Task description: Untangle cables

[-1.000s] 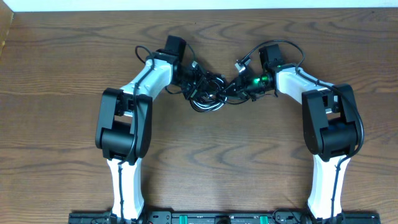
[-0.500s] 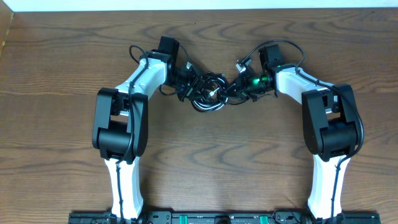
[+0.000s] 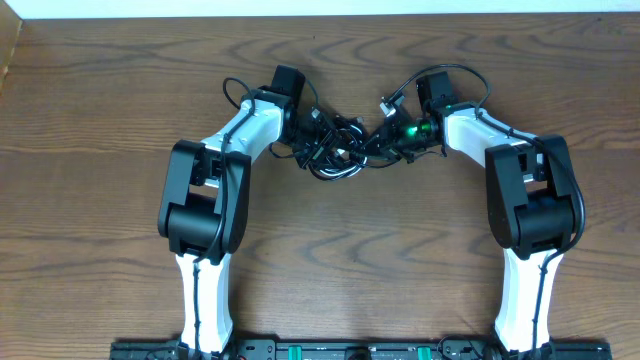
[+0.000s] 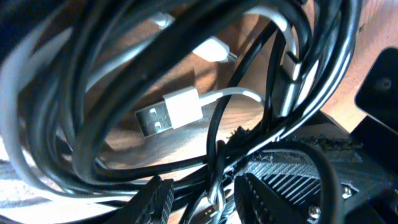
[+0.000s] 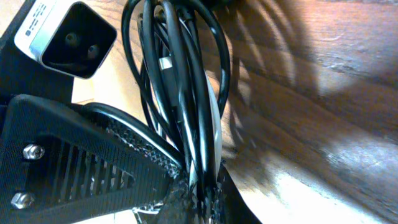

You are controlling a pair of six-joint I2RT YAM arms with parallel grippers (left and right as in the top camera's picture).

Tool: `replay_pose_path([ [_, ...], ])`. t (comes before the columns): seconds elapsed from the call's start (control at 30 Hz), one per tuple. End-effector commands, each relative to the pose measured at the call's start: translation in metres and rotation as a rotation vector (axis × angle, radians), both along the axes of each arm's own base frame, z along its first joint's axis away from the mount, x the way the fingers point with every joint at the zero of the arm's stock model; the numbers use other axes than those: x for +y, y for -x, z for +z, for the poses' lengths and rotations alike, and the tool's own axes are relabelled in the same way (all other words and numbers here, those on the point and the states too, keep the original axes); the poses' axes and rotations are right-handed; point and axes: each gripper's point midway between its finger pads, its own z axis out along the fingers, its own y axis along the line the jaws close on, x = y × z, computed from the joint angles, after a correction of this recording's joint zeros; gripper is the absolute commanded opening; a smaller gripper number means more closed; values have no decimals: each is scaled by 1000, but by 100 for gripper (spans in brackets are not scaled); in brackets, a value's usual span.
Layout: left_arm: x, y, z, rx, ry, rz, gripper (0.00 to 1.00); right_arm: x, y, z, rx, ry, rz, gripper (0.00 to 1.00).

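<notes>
Left wrist view, nearest the lens: we see the left gripper with its two dark fingers standing apart. One thin black strand runs down through the gap and is not pinched. Just beyond the fingers the cables loop in a dense tangle of black strands. Through the loops we see the white cable, its flat USB plug lying over the wooden table. The tangle fills most of this view, so we cannot follow any strand to its end.

In the right wrist view the right gripper is pressed together on a bunch of black strands with a pale one among them. The bunch rises from the pinch in a narrow loop over the wood. Past it, at the upper left, sits a small grey box with two round openings.

From overhead the tangle lies toward the far middle of the table, between the two arms. The left gripper meets its left side and the right gripper its right side. The wrists cover the fingertips here, and single strands are too fine to tell apart.
</notes>
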Motion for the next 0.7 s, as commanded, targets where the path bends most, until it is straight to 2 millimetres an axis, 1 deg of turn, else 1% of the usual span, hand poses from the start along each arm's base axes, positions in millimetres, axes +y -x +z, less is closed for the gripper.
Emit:
replay_pose_path([
  [0.0, 1, 2, -15, 49, -22, 28, 39, 2, 2, 1, -3, -23, 16, 1],
  [0.1, -1, 5, -22, 76, -28, 34, 39, 1, 2, 0, 0, -22, 16, 1],
  [0.2, -7, 8, -27, 100, -25, 36, 39, 1, 2, 0, 0, -22, 16, 1],
  [0.27, -15, 7, -24, 88, 14, 23, 38, 1, 2, 0, 0, -22, 16, 1],
  [0.37, -22, 4, -17, 76, 60, 15, 26, 1, 2, 0, 0, -22, 16, 1],
  [0.43, -25, 3, -12, 77, 96, 13, 12, 1, 2, 0, 0, -21, 16, 1],
  [0.47, -25, 2, -11, 74, 106, 14, 8, 1, 2, 0, 0, -21, 16, 1],
  [0.67, -18, -3, -5, 70, 141, 24, 7, 1, 2, -1, -8, -15, 18, 1],
])
